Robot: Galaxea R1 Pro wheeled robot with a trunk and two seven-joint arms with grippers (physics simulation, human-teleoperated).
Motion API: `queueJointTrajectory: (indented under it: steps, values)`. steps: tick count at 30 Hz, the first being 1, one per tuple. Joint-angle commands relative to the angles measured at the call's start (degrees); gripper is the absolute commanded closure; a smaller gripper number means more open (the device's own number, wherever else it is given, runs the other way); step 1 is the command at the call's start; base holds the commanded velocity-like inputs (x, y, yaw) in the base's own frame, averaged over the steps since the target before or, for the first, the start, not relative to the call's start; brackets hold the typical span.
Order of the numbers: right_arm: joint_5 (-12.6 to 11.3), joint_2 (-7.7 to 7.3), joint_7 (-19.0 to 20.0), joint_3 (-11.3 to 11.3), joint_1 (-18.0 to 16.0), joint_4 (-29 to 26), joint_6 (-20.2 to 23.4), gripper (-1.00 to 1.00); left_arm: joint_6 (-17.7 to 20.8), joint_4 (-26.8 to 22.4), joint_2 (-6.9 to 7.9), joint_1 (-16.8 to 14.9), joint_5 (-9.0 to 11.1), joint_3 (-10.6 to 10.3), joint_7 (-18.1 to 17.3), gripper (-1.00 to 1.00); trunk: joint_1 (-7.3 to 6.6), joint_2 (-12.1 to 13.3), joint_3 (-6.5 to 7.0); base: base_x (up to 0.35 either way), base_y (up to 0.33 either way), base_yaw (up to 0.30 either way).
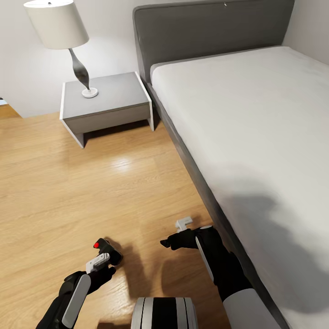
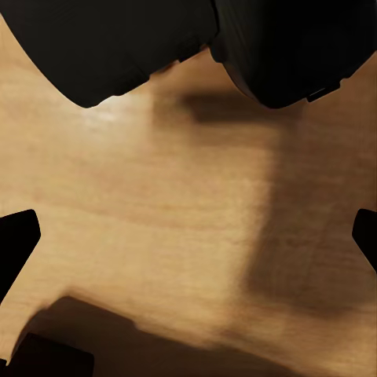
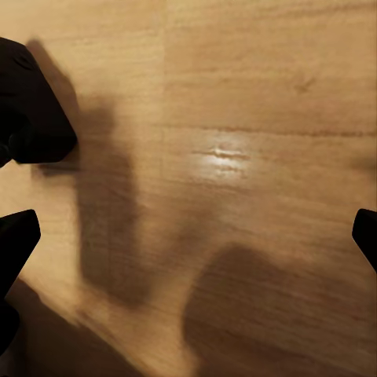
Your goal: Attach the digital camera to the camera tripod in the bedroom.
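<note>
Open and empty, the left pincer (image 1: 101, 262) sits low over the wood plank floor (image 1: 68, 183) at the lower left of the head view. The camera is a small black box with a red round spot on its upper corner, and the pincer's black fingers (image 1: 97, 262) stand wide apart. The black left forearm with its grey panel slants up from the bottom edge of the picture.

The right pincer (image 1: 183, 225) hangs over the floor close to the grey side rail of the bed (image 1: 196, 178), with a light-coloured fitting poking forward from the black wrist. The head view does not make plain how far its jaws are spread. In the right wrist view, dark finger tips (image 3: 16, 243) show at opposite edges of the picture with bare floor (image 3: 236, 118) between them, so the jaws stand wide with nothing held.

In the left wrist view, large black rounded shapes crowd one edge over the wooden floor (image 2: 157, 196), too close and dark to identify.

A white mattress (image 1: 256, 137) lies on the bed, backed by a grey upholstered headboard (image 1: 210, 32). Beside the headboard stands a grey and white nightstand (image 1: 114, 103) carrying a lamp (image 1: 59, 32) with a cream shade and curved metallic stem. The nightstand's open underside holds nothing visible.
</note>
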Motion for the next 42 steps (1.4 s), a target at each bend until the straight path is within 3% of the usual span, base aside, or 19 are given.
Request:
queueJointTrajectory:
  steps: [1, 17, 31, 35, 42]
  values:
    - [0.61, 0.02, 0.47, -0.02, -0.02, -0.06, 0.15, -1.00, 0.20, -0.08, -0.05, -0.02, 0.61, 0.10, 0.46, -1.00, -0.01, -0.02, -0.04, 0.000, 0.000, 0.000]
    - [0.88, 0.02, 0.35, -0.09, -0.02, -0.08, -0.24, -1.00, 0.26, -1.23, -0.06, -0.02, 0.61, 0.04, 0.52, -1.00, -0.01, -0.02, -0.04, 0.000, 0.000, 0.000]
    - [0.52, 0.02, -4.22, -0.46, -0.02, -0.15, -0.43, -1.00, 0.13, -1.85, -0.24, -0.02, 0.76, -0.02, 3.82, -1.00, -0.01, -0.02, -0.04, 0.000, 0.000, 0.000]
    - [0.49, 0.02, -4.47, -0.39, -0.02, -0.18, -0.45, -1.00, -0.02, -1.89, -0.70, -0.02, 0.77, -0.05, 4.08, -1.00, -0.01, -0.02, -0.04, 0.000, 0.000, 0.000]
    - [0.49, 0.02, -4.60, -0.34, -0.02, -0.20, -0.46, -1.00, -0.50, -1.92, -2.72, -0.02, 0.72, -0.13, 4.27, -1.00, -0.01, -0.02, -0.04, 0.000, 0.000, 0.000]
